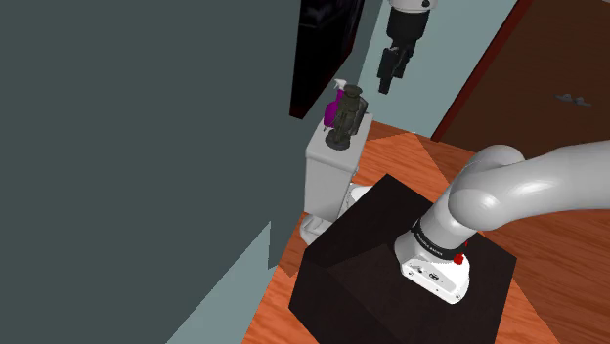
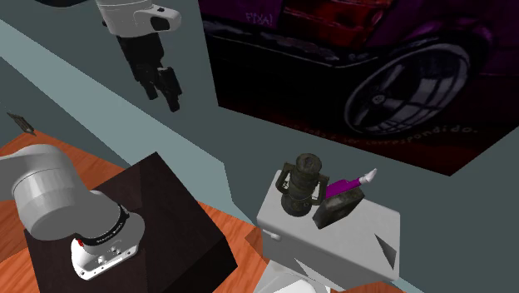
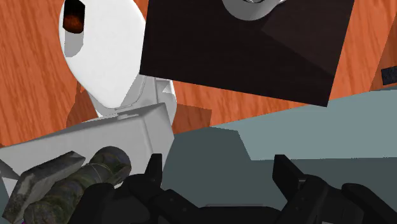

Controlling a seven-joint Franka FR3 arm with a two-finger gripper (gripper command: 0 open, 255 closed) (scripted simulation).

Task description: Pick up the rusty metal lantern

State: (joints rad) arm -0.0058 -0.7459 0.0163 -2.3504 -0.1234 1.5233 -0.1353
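Observation:
The lantern [image 2: 301,183] is a dark, mottled olive-brown thing standing upright on the white toilet tank [image 2: 333,237]; in the shoulder view the lantern [image 1: 347,115] sits on the tank's lid. My black gripper [image 1: 393,66] hangs high in the air, above and to the shoulder view's right of it, well apart. In the second exterior view the gripper [image 2: 164,86] is up and to the left of the lantern. Its fingers stand apart and open, with nothing between them. From the wrist the lantern [image 3: 76,181] lies beside the left finger [image 3: 154,172].
A purple bottle and a dark grey block stand by the lantern on the tank. A white toilet bowl [image 3: 102,54] stands below, beside my dark stand [image 1: 401,254]. A grey-green wall [image 1: 127,147] with a dark car picture [image 2: 358,67] rises behind. The floor [image 1: 411,156] is orange wood.

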